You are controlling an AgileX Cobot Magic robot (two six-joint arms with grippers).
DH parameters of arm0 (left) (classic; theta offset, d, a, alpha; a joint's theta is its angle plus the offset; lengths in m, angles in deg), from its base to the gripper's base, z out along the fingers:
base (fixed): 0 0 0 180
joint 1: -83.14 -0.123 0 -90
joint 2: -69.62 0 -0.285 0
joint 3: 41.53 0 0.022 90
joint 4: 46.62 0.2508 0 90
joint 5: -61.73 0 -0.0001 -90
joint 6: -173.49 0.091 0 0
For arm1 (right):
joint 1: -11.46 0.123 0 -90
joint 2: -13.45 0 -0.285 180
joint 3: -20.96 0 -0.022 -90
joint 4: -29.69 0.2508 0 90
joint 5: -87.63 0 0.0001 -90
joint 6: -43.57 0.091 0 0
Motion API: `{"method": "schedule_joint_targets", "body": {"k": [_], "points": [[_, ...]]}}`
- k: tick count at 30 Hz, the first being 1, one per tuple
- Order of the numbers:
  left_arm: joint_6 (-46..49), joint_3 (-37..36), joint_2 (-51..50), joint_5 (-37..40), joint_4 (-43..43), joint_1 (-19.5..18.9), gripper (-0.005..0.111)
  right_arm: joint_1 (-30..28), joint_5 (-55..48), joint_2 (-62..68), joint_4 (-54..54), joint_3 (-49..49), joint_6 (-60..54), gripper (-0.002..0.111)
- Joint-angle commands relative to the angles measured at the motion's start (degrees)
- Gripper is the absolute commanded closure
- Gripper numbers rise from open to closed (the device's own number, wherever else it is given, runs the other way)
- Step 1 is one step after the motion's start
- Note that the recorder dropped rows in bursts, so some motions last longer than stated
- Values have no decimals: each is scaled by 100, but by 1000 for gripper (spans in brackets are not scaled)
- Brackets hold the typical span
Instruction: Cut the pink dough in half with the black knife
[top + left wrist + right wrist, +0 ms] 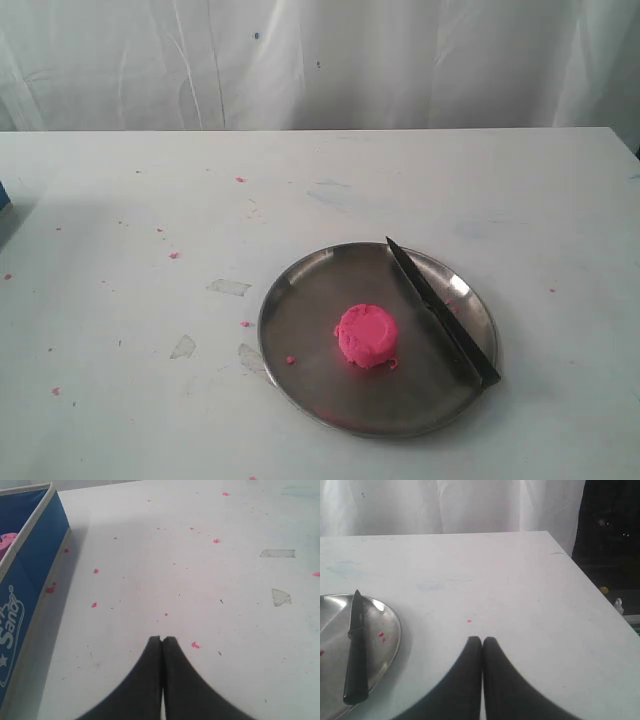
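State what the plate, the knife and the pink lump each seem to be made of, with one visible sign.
Plate: likely steel, brushed grey, with a bright glint near its rim.
Black knife: matte black throughout, no shine; whether coated metal or plastic cannot be told.
Pink dough: soft, clay-like, dull, with uneven pressed edges and crumbs shed nearby.

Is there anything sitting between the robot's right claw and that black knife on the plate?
Nothing visible does. In the right wrist view, only bare white table lies between the right end effector and the black knife, which rests across the steel plate, apart from the plate's rim and a few pink crumbs.
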Motion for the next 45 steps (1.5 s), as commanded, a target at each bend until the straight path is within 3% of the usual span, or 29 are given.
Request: {"method": "schedule_joint_targets", "body": {"k": [1, 29, 33, 45], "points": [[0, 0, 28, -22, -1, -19, 107, -27, 48, -19, -41, 9, 21, 108], [0, 0, 28, -22, -1, -19, 107, -27, 455, -19, -62, 9, 21, 108], [0, 0, 28, -22, -1, -19, 107, -27, 1056, -19, -62, 9, 21, 108], [0, 0, 28, -22, -1, -19, 107, -27, 4246, -19, -49, 9, 21, 108]]}}
